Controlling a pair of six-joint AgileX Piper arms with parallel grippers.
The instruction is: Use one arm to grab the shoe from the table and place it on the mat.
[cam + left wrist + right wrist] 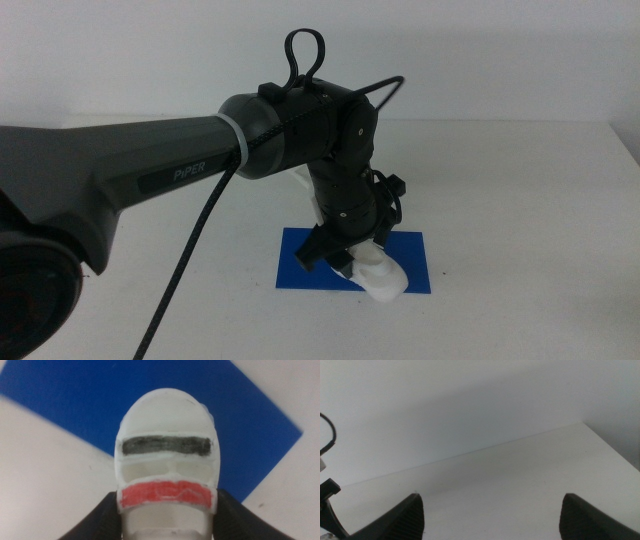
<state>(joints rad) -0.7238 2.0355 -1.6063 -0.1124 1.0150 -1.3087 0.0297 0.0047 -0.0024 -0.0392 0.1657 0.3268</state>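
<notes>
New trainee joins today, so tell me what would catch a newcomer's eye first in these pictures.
The big dark arm marked PIPER sweeps in from the left and fills the middle view. Its left gripper holds the white shoe, with dark and red straps, at the near edge of the blue mat, toe past the edge. The right gripper waits open over bare table.

Big white table (520, 200), plain all over. Flat blue mat (300, 262) lying right on it, near the middle. White shoe (382, 278) over the mat's edge.
</notes>
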